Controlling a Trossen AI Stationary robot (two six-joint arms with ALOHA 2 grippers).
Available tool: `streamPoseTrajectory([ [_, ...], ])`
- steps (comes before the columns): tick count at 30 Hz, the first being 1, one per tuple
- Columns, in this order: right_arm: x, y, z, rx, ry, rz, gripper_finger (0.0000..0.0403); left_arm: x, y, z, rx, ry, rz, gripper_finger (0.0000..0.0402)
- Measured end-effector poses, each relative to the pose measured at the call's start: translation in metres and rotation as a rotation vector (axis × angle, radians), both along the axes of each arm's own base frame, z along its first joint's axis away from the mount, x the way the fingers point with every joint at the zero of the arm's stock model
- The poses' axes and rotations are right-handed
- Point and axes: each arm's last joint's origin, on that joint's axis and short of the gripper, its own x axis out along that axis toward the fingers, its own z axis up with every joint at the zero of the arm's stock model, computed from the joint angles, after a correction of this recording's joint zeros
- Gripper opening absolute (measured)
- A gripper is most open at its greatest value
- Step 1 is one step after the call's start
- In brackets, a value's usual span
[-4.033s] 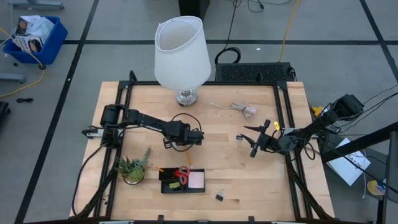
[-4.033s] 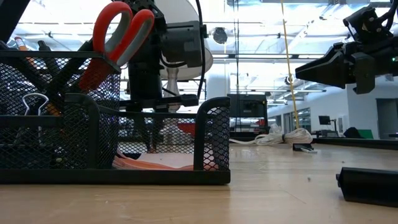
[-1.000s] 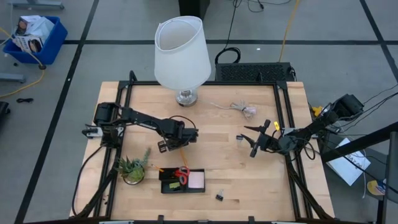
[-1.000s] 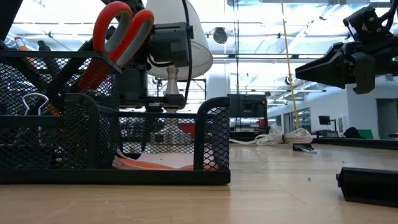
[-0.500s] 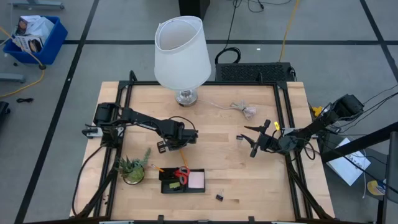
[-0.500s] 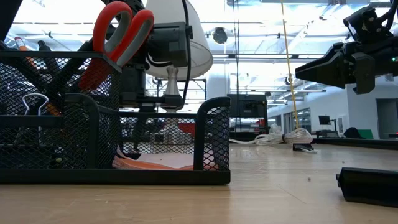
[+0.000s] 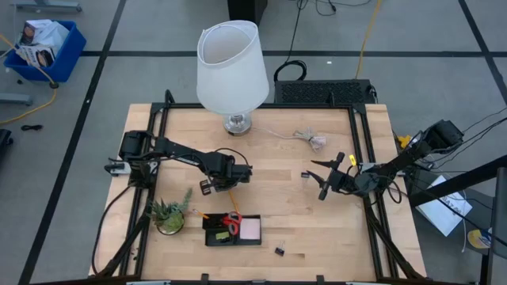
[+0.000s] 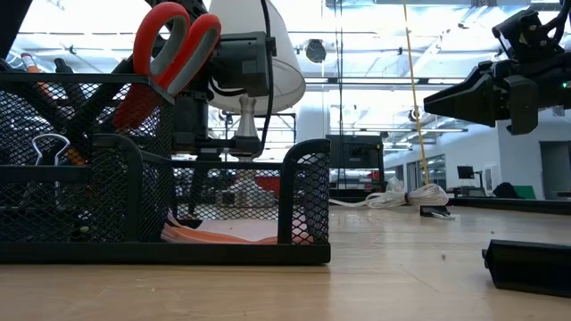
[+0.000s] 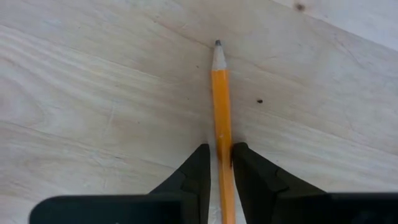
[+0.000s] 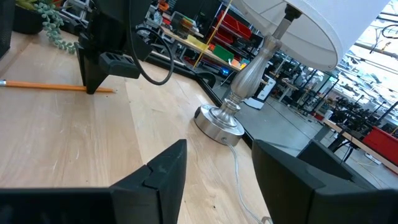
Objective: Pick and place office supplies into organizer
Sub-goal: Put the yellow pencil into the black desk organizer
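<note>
An orange pencil (image 9: 221,106) lies flat on the wooden table, also seen in the right wrist view (image 10: 50,86). My left gripper (image 9: 220,155) (image 7: 215,185) points straight down over it, partly open around it. The black mesh organizer (image 7: 232,230) (image 8: 303,201) stands near the front edge and holds red-handled scissors (image 8: 174,45) and a pink sticky-note pad (image 7: 250,229). A black binder clip (image 7: 280,251) lies on the table just right of the organizer. My right gripper (image 7: 323,178) (image 10: 217,165) hangs level and open at the table's right, holding nothing. My left gripper has the pencil's orange shaft (image 9: 221,140) between its two fingers, not yet pinched, a short way behind the sharpened tip (image 9: 217,45). The fingers (image 9: 198,168) come from above, pointing down, and lie across the pencil. The pencil lies flat on the table.
A lamp with a white shade (image 7: 231,65) stands at the far middle, a pale coiled cable (image 7: 309,138) to its right. A green potted plant (image 7: 169,214) sits left of the organizer. Another small clip (image 7: 305,176) lies by my right gripper.
Since the earliest frames my left gripper has gone toward the table's left and near edges, away from the lamp. Over the last second both arms have kept still.
</note>
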Motion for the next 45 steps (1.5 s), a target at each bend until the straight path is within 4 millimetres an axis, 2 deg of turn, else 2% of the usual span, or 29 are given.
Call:
streamPoseTrajectory([
  [21,0.0,0.0,0.0,0.0,0.0,0.0,0.0174,0.0056,0.0017,0.0085,0.055,0.002,-0.005,0.0069],
  [33,0.0,0.0,0.0,0.0,0.0,0.0,0.0173,0.0049,0.0022,0.0087,0.069,0.008,0.006,0.0025],
  [41,0.0,0.0,0.0,0.0,0.0,0.0,0.0176,0.0049,0.0023,0.0087,0.068,0.007,0.017,0.0035],
  [45,0.0,0.0,0.0,0.0,0.0,0.0,0.0177,0.0049,0.0023,0.0087,0.063,0.008,0.018,0.0025],
])
